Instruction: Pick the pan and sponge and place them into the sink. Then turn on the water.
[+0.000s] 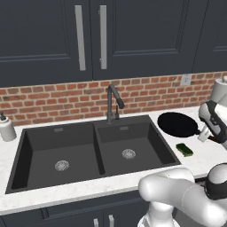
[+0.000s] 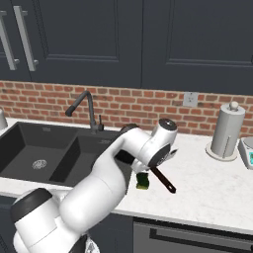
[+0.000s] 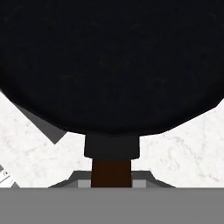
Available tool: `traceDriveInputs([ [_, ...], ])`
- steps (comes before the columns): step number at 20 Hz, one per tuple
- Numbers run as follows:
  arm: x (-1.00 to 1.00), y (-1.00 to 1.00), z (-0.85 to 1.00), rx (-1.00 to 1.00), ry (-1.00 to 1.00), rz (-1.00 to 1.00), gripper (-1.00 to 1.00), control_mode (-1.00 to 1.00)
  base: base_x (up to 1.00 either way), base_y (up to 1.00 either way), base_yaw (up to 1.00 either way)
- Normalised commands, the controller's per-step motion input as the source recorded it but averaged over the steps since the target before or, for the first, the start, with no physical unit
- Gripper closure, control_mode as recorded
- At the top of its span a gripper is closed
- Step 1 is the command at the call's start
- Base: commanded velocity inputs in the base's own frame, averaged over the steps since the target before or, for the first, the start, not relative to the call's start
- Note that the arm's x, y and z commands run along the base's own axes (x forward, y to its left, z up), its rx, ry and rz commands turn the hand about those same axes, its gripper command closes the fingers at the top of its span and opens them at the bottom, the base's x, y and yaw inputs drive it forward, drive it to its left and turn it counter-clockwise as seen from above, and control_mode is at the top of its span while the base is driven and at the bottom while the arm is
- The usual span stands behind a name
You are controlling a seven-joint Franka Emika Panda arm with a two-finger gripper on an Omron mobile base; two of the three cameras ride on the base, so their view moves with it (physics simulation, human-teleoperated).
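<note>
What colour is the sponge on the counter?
Yellow-green with a dark green top; the sponge shows best in the left base view.

From behind-left and behind-right we look forward and down, sharing the matte black double-basin sink [image 1: 95,148] [image 2: 29,148]; our hand camera sits very near the round black pan [image 3: 109,65].

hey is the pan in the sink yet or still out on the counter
Neither. The pan is in my gripper, held by its handle above the white counter right of the sink; both basins are empty.
</note>
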Motion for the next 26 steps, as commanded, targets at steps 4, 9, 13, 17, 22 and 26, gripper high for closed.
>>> traceDriveInputs([
  [4, 0.0, 0.43, 0.1, 0.0, 0.0, 0.0, 1.0, -1.0, 0.0, 0.0, 0.0],
  [9, 0.0, 0.31, 0.18, 0.0, 0.04, 0.05, 1.0, -1.0, 0.0, 0.0, 0.0],
  [13, 0.0, 0.31, 0.03, -0.04, 0.04, 0.09, 1.0, -1.0, 0.0, 0.0, 0.0],
  [17, 0.0, 0.31, 0.0, -0.06, 0.02, 0.1, 1.0, -1.0, 0.0, 0.0, 0.0],
  [22, 0.0, 0.33, 0.0, -0.05, 0.0, 0.1, 1.0, -1.0, 0.0, 0.0, 0.0],
  [26, 0.0, 0.39, 0.0, -0.05, 0.02, 0.06, 1.0, -1.0, 0.0, 0.0, 0.0],
])
